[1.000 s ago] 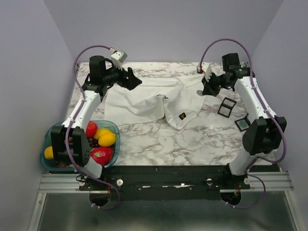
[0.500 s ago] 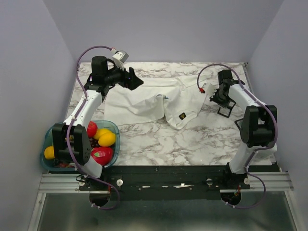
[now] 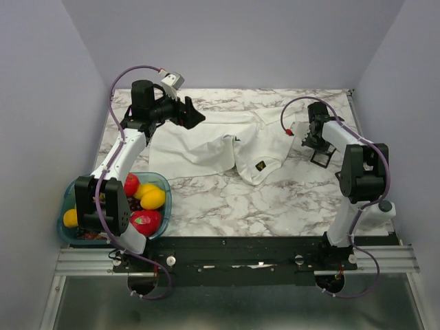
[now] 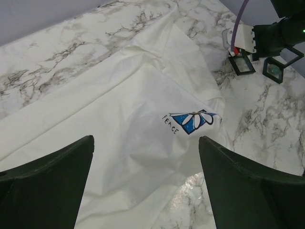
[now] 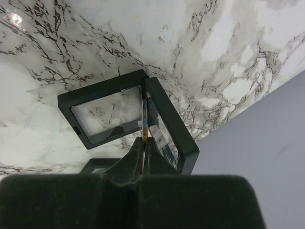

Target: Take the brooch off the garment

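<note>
**Table.** The garment (image 3: 199, 148) was spread on the marble table (image 3: 206, 199), and all positions below are given from the garment.

**Garment.** It was laid flat with loose folds, its collar on the far right side. A blue and white logo (image 4: 193, 119) with the word PEACE was printed on it, near its middle.

**Left arm.** The left gripper (image 3: 194, 117) was held above the garment's far left part. Its jaws were spread fully and nothing was held between them. No contact with the cloth could be seen.

**Right arm.** The right gripper (image 5: 144, 143) was positioned off the garment, just beyond its right edge. Its fingers were pressed together on the brooch (image 5: 144, 119).

**Bowl.** A clear bowl (image 3: 168, 192) of red and yellow fruit was set at the near left of the garment, apart from it.

**Frames.** Small black frames (image 4: 243, 64) were laid on the table to the right of the garment, clear of the cloth.

**Brooch.** It was detached from the garment and carried to its right. It was seen edge-on as a thin sliver with a yellow streak, directly over one frame. Whether it touched that frame could not be told.
</note>
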### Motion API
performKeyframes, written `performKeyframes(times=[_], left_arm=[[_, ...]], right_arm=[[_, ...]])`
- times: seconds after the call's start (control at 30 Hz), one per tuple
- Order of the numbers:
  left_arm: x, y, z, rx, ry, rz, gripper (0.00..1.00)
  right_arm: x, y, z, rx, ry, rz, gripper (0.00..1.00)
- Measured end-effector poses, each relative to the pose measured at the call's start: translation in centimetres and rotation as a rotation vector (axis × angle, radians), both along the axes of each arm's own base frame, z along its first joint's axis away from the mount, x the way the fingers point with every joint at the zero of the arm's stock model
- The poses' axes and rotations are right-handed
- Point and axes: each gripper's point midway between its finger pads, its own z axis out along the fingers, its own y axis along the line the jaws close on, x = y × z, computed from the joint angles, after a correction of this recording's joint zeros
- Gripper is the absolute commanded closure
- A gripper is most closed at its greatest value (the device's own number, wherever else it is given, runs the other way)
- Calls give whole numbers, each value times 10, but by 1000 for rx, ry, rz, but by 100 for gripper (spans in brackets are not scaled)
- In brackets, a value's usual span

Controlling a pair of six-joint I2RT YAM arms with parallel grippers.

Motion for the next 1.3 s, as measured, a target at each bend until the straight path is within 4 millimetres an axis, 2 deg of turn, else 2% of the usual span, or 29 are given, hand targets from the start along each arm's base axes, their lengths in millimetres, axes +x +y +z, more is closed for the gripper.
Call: performKeyframes(times=[0.17, 0.33, 0.6, 0.77, 0.93, 1.07, 1.17, 1.2, 1.23, 1.27, 1.3], left_arm=[[-1, -2, 0, 0, 1, -5, 1], [-1, -3, 0, 0, 1, -7, 1], [-1, -5, -3, 1, 8, -11, 1], [-1, -5, -4, 1, 10, -11, 1], [-1, -5, -4, 1, 10, -12, 1], [-1, -7, -6, 1, 13, -17, 1], [-1, -8, -7, 2, 18, -18, 1], [0, -8, -8, 3, 19, -18, 1], [0, -8, -8, 6, 19, -18, 1], [3, -6, -7, 16, 15, -10, 1], [6, -5, -6, 26, 8, -1, 1]], right_arm=[[2, -3, 0, -23, -3, 6, 98], [-5, -4, -7, -27, 19, 7, 94], [-10, -4, -13, -27, 38, 6, 68], [-18, 0, -17, -3, 70, 6, 61], [-30, 11, -17, 73, 102, 2, 50], [-34, 27, -5, 171, 115, -6, 46], [-25, 50, 17, 302, 98, -13, 40], [-19, 60, 29, 359, 81, -12, 32], [-10, 71, 43, 423, 49, -15, 12], [1, 83, 60, 493, 2, -22, 0], [11, 93, 80, 558, -49, -28, 0]])
